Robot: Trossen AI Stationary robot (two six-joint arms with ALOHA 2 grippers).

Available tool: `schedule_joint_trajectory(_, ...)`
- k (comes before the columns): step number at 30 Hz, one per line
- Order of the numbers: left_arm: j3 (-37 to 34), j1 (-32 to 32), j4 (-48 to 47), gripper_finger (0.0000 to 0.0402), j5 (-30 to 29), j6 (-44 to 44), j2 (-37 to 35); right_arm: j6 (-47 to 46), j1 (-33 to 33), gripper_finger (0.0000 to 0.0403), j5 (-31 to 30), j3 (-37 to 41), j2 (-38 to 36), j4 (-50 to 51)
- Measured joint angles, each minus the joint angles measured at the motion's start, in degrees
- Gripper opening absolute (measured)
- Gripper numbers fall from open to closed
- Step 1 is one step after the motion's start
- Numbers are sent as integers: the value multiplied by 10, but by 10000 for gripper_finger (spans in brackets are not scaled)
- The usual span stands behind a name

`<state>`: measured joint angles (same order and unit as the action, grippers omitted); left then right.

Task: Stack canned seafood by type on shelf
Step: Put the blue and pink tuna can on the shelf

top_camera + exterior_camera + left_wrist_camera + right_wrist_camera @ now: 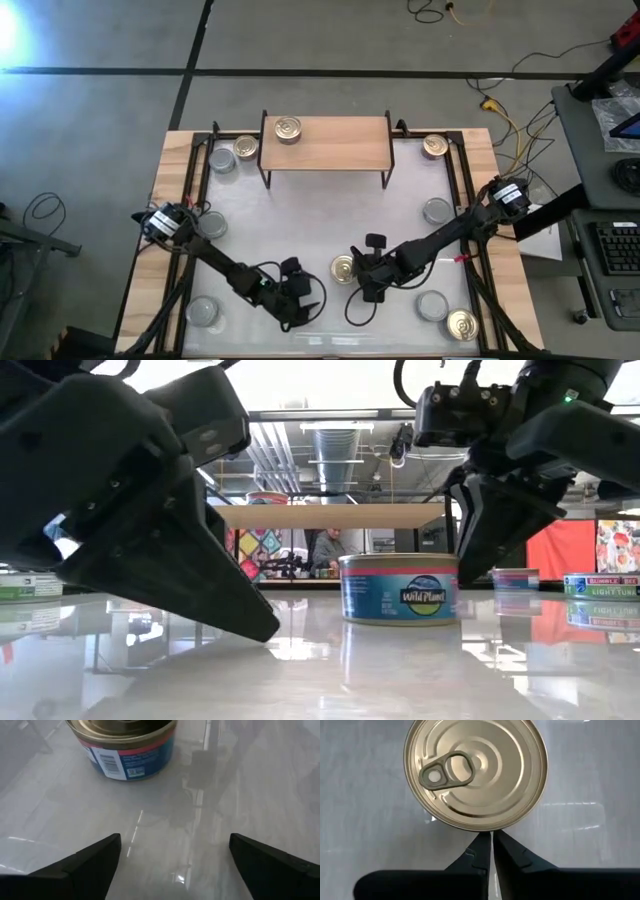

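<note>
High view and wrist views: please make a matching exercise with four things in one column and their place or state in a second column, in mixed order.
1. left gripper
2. right gripper
3. gold-lidded tin
4. gold-lidded tin near the grippers

a. on the shelf
b. fingers shut
c. on the white table top, in front of the right gripper
d. fingers open, holding nothing

Pairs: 1-d, 2-b, 3-a, 4-c
</note>
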<state>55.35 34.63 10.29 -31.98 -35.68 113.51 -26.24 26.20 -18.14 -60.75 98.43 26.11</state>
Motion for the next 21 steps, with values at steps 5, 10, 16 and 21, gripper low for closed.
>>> schedule_joint_trajectory(5,0,-18,-2,397,28,1,-3,0,0,13,0,0,0,1)
schedule_joint_trajectory(10,0,-33,-9,395,41,43,-10,3,0,13,1,1,-1,7)
schedule_joint_trajectory(16,0,-42,-16,395,41,44,-15,7,0,13,1,1,-1,13)
schedule_joint_trajectory(21,0,-58,-6,395,34,59,-13,15,-11,13,1,1,2,9)
